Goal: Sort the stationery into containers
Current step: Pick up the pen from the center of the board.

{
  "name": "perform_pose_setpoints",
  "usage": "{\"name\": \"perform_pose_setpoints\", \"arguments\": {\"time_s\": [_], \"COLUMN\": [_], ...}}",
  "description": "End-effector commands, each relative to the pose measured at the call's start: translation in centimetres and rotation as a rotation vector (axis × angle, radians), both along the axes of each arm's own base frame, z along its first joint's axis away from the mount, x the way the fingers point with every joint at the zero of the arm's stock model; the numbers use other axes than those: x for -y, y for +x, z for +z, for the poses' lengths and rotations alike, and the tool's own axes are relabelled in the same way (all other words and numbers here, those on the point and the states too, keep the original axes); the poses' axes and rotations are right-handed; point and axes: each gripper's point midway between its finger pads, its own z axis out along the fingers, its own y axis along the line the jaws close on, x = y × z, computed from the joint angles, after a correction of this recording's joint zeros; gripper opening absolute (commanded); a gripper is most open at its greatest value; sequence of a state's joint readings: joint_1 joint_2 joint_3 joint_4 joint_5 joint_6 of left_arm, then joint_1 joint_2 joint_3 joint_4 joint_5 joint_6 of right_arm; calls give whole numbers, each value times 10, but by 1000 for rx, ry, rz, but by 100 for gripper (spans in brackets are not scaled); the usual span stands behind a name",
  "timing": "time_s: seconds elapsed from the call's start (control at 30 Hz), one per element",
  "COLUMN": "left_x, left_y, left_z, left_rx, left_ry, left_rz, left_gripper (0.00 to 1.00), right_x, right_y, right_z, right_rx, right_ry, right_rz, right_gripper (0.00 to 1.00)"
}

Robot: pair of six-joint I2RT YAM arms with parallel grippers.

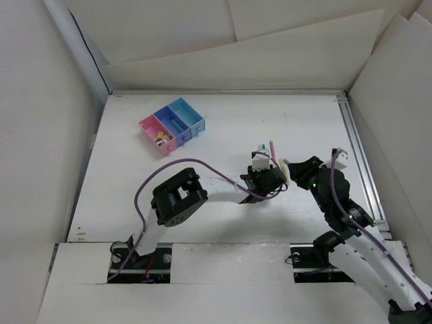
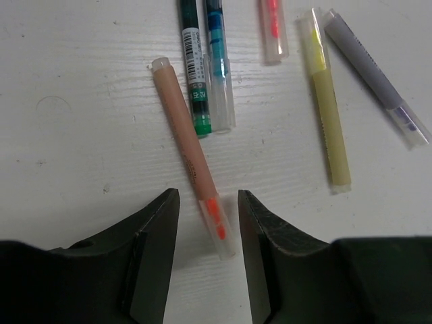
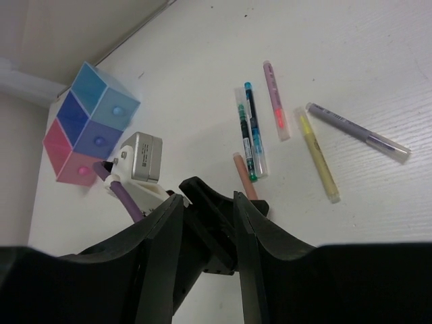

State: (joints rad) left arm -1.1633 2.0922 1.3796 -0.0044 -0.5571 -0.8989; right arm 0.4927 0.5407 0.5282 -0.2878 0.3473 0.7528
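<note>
Half-wide and empty, the left hand (image 2: 208, 202) straddles only the tip of the orange highlighter (image 2: 182, 128); closing there may flick it away. The right hand (image 3: 208, 199), also half-wide and empty, could collide.

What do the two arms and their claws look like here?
The left arm and right arm have white links, black joint housings and purple cables. The left claw and right claw are matte black, with two tapered fingers.

Table (image 2: 74, 155): white, matt, faintly grained like painted wood. Pens: plastic, matt barrels with clear glossy caps, as on the peach pen (image 2: 191, 152). Left fingers (image 2: 152, 243): black matt plastic. Bins (image 3: 101, 142), at ten o'clock: smooth plastic.
</note>
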Motion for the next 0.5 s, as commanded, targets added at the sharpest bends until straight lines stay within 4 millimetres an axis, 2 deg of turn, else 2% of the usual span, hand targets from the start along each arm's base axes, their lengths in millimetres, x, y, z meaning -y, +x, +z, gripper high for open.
{"name": "perform_pose_setpoints", "arguments": {"time_s": [0.0, 0.03, 0.13, 0.17, 0.23, 0.33, 0.47], "left_x": [-3, -2, -2, -1, -1, -11, -26], "left_y": [9, 10, 11, 12, 13, 10, 3], "left_z": [7, 10, -1, 2, -1, -10, -13], "left_rx": [34, 35, 29, 29, 32, 23, 9], "left_ry": [37, 36, 68, 68, 80, 111, 133], "left_rz": [41, 42, 47, 47, 52, 63, 67], "left_gripper": [36, 36, 35, 35, 31, 25, 20], "right_x": [-4, -4, -5, -5, -4, -3, -3], "right_y": [-2, -2, -4, -4, -5, -6, -7], "right_z": [9, 9, 12, 12, 14, 14, 17], "right_rx": [27, 27, 34, 34, 42, 43, 51], "right_ry": [19, 19, 26, 26, 30, 31, 35], "right_rz": [18, 18, 27, 27, 27, 27, 27], "right_gripper": [42, 42, 42, 42, 42, 42, 42]}}
